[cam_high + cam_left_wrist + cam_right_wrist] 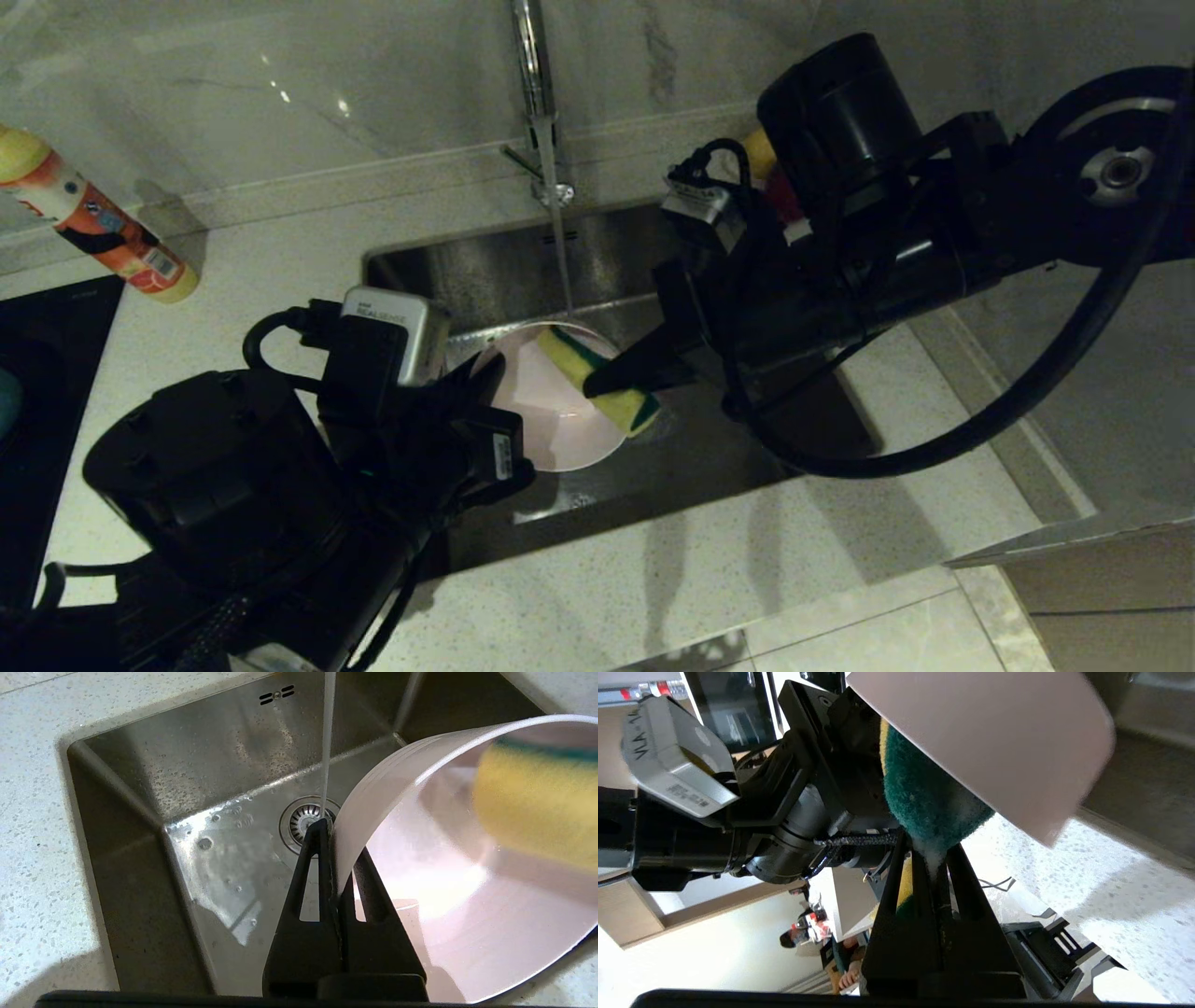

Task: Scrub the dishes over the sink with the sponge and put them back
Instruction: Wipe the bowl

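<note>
While a thin stream of water (563, 266) runs down from the tall chrome faucet (535, 93), I work over the large square stainless steel sink (485, 271) with both arms. Far to the left, an orange and yellow bottle (89, 217) stands upright on the pale speckled counter (700, 569), with the black cooktop (47, 392) just nearer. My left gripper (329, 858) comes in from the near left and is clamped on the rim of the small round pale pink plastic bowl (560, 411), one finger inside and one outside its wall. The bowl hangs tipped on its side above the basin, its opening facing right, near the round drain strainer (301, 823). To the right, my right gripper (931, 868) reaches in from the far right with its fingers pinched on the small rectangular sponge, yellow foam with a dark green scouring face (597, 373). The sponge lies across the bowl's mouth, touching its rim, with one end inside the bowl.
</note>
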You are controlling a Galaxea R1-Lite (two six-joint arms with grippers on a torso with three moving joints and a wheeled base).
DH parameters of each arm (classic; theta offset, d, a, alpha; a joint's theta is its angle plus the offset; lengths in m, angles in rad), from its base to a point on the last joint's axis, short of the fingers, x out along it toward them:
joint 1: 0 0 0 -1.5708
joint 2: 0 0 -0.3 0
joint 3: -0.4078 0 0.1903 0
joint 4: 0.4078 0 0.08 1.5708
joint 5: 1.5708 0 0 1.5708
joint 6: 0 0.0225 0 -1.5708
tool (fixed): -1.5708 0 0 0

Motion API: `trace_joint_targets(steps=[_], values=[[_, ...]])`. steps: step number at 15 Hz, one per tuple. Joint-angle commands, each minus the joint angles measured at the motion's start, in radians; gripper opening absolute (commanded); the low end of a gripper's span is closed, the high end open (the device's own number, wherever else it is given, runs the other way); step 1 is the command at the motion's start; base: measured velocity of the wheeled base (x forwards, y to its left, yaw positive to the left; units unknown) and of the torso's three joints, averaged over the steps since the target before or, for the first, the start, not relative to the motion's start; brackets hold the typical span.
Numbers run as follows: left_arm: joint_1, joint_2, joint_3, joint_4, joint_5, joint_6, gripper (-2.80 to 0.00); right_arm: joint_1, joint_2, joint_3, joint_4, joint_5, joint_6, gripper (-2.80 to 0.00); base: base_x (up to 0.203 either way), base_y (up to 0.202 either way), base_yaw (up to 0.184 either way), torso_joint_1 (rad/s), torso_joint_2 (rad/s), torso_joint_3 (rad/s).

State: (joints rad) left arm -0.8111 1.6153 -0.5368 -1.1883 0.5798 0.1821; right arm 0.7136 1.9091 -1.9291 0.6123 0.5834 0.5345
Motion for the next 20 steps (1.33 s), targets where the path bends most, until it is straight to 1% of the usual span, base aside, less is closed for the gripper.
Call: trace_joint_targets(steps=[1,6,9,10,12,13,15,18,20], values=[[0.001,0.002,-0.002,-0.007,0.003,0.0,-2.8,0.017,0.027,-0.001,0.003,0.001,0.001,-2.8,0.0,0.0,0.0,0.0,0.0,0.0],[0.006,0.0,-0.007,-0.008,0.005,-0.006,-2.8,0.032,0.025,0.004,0.016,0.006,0.0,-2.8,0.0,0.0,0.0,0.0,0.0,0.0],[0.01,-0.002,-0.008,-0.008,0.006,-0.009,-2.8,0.033,0.027,0.018,0.056,0.009,0.004,-2.8,0.0,0.0,0.0,0.0,0.0,0.0],[0.011,-0.005,-0.009,-0.008,0.011,-0.009,-2.8,0.032,0.027,0.029,0.062,0.009,0.005,-2.8,0.0,0.0,0.0,0.0,0.0,0.0],[0.014,-0.009,-0.004,-0.008,0.043,-0.016,-2.8,0.031,0.005,0.038,0.064,0.009,0.008,-2.8,0.0,0.0,0.0,0.0,0.0,0.0],[0.027,-0.013,-0.003,-0.008,0.046,-0.018,-2.8,0.031,-0.014,0.04,0.064,0.009,0.01,-2.8,0.0,0.0,0.0,0.0,0.0,0.0],[0.078,-0.014,-0.001,-0.008,0.039,-0.022,-2.8,0.029,-0.066,0.04,0.066,0.008,0.011,-2.8,0.0,0.0,0.0,0.0,0.0,0.0],[0.166,0.003,0.005,0.008,0.035,-0.081,-2.8,0.029,-0.189,0.03,0.09,0.008,0.008,-2.8,0.0,0.0,0.0,0.0,0.0,0.0],[0.248,0.014,0.015,0.045,0.034,-0.09,-2.8,0.03,-0.268,0.009,0.105,0.007,0.006,-2.8,0.0,0.0,0.0,0.0,0.0,0.0]])
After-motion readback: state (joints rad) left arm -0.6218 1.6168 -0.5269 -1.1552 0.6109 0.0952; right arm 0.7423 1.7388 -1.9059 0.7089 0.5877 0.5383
